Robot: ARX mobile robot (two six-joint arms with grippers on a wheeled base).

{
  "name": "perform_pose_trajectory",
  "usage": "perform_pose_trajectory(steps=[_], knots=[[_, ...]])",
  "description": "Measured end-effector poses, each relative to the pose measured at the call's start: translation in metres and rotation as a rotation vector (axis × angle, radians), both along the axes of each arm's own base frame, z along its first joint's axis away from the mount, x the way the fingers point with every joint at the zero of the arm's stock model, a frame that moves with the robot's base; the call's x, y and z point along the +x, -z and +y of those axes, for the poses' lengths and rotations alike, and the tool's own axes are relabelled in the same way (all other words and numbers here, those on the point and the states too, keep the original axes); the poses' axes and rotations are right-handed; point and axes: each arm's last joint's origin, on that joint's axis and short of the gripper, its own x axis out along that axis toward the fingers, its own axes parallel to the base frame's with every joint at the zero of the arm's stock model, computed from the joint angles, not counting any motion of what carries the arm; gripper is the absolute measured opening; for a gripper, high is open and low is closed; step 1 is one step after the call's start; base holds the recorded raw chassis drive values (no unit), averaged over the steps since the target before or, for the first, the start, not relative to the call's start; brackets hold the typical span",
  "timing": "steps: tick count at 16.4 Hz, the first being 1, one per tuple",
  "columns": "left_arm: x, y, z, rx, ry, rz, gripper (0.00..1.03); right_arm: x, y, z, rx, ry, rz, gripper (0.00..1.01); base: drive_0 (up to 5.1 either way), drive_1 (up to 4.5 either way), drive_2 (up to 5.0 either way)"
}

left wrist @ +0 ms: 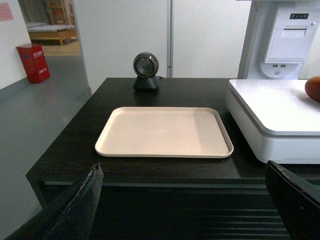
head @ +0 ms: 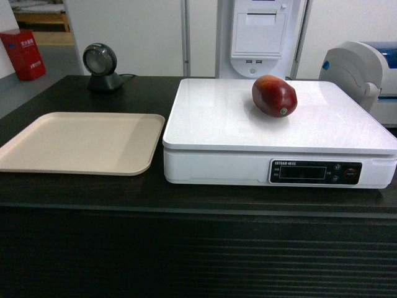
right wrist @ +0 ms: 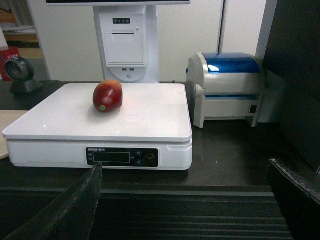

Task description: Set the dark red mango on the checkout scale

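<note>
The dark red mango (head: 274,95) lies on the white scale (head: 211,124), toward the platform's back right, its green stem dot facing front; the right wrist view shows the mango (right wrist: 107,96) on the scale (right wrist: 150,117) too. Only a sliver of the mango (left wrist: 314,88) shows at the left wrist view's right edge. The scale stands on the dark checkout (head: 124,192) counter. My left gripper (left wrist: 182,172) hangs open before the slatted front, below the tray. My right gripper (right wrist: 185,172) is open in front of the counter, short of the scale. Neither holds anything; neither shows in the head view.
A beige tray (head: 80,141) lies left of the scale. A round black barcode scanner (head: 102,67) stands at the back left. A white and blue printer (right wrist: 227,87) sits right of the scale. A white kiosk (head: 260,34) rises behind, and a red box (head: 23,54) is on the floor far left.
</note>
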Motion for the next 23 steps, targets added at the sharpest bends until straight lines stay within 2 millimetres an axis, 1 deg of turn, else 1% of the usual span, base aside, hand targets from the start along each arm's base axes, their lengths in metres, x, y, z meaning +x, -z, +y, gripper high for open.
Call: perform_pose_trajectory(steps=[23], knots=[[0.0,0.0,0.0,0.0,0.0,0.0,0.98,0.0,0.0001,0.0,0.0,0.0,0.001,0.98,0.0,0.0,0.0]])
